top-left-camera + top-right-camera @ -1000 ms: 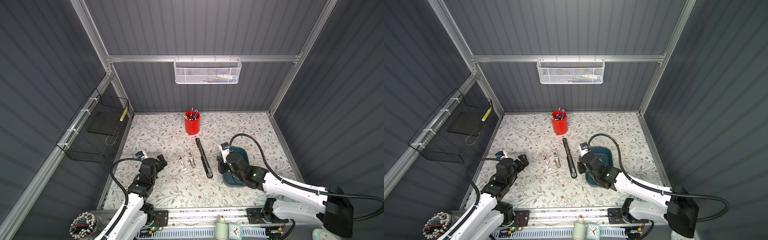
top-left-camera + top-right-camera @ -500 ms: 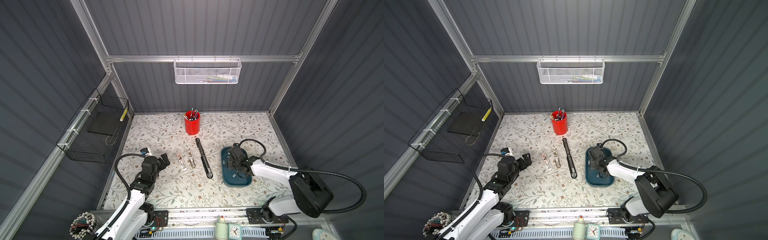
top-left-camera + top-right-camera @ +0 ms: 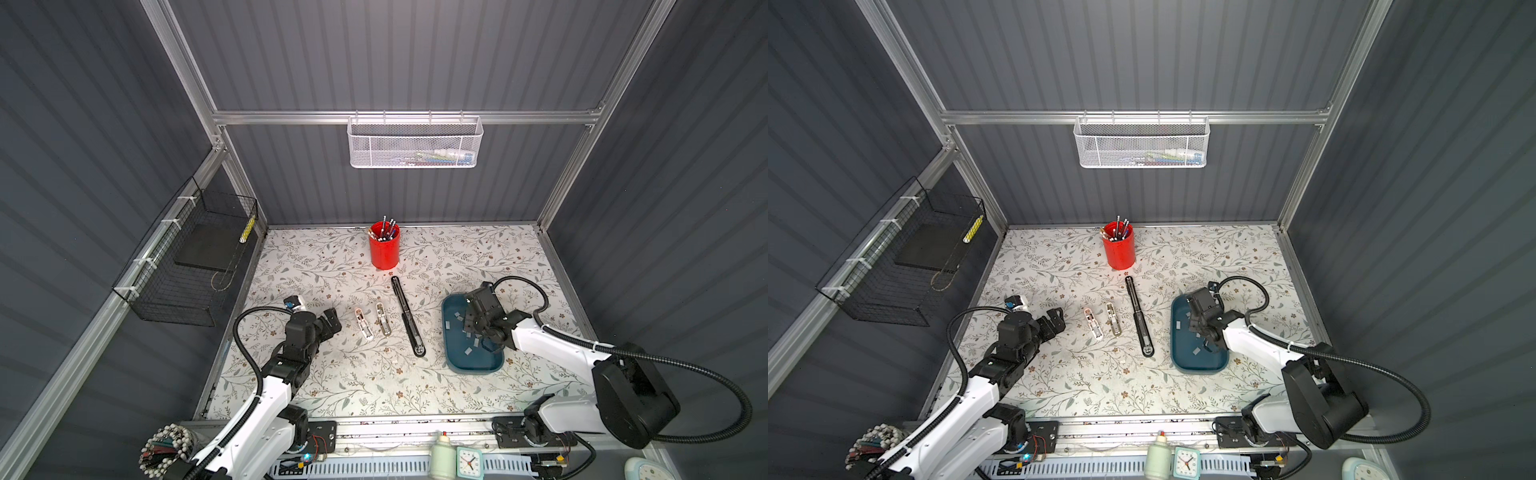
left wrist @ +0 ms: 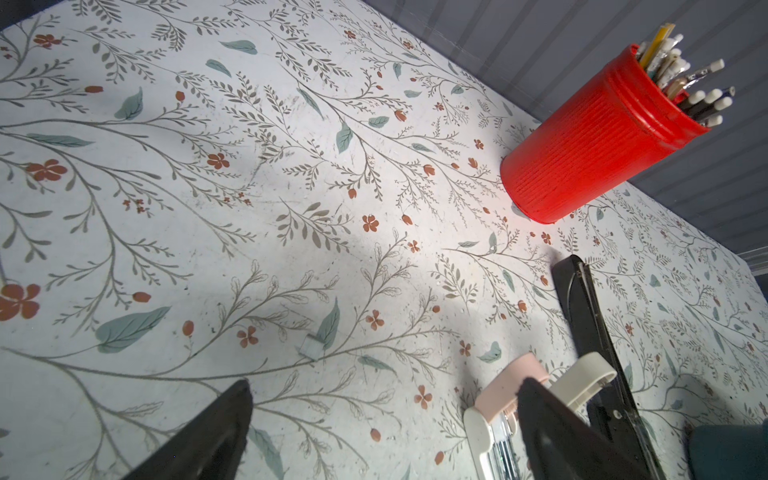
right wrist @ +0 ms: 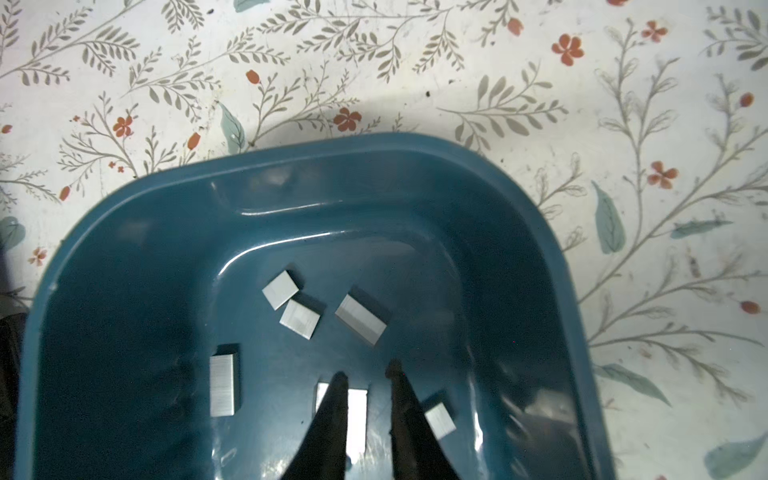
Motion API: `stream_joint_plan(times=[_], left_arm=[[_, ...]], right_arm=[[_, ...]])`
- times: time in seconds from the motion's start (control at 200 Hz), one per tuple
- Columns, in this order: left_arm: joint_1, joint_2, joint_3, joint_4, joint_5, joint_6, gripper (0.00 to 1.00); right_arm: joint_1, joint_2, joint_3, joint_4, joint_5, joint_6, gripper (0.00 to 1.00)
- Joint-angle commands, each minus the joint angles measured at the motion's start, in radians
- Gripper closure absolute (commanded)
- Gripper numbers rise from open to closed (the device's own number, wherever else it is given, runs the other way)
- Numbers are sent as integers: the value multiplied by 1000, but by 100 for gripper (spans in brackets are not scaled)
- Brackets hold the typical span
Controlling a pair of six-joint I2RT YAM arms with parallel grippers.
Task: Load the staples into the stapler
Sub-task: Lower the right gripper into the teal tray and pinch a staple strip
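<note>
In a top view the right tool [image 3: 471, 326] has drawn back over the blue tray [image 3: 473, 363]; the left tool [image 3: 334, 322] stays wide apart near two small staplers [image 3: 363, 324]. In the right wrist view the right tool's tips stand slightly apart above the staples [image 5: 359, 316] scattered in the tray.

The left arm [image 3: 274, 395] reaches from the near left edge toward the middle, held low over the surface [image 3: 353, 382]. The left tool [image 3: 330, 323] is spread wide, its fingers [image 4: 216, 436] well apart. The right arm [image 3: 548, 345] stretches leftward from the near right with its wrist bent down. The right tool [image 5: 366, 372] points downward, with a narrow gap between its tips.
</note>
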Motion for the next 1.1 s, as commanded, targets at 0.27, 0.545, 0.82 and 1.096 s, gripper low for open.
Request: stream_joint_plan(times=[0.27,0.545,0.82,1.096], left_arm=[[2,4,18,3,-14,29,0],[2,-1,21,-1,-7,32,0],[2,-11,21,-9,-11,34,0],[2,15,26,-2,-6,32,0]], right_arm=[[6,-52,2,-61,-99,116,75],[45,16,61,-9,-154,66,74],[65,161,121,35,-179,66,73],[66,235,133,93,-219,76,70]])
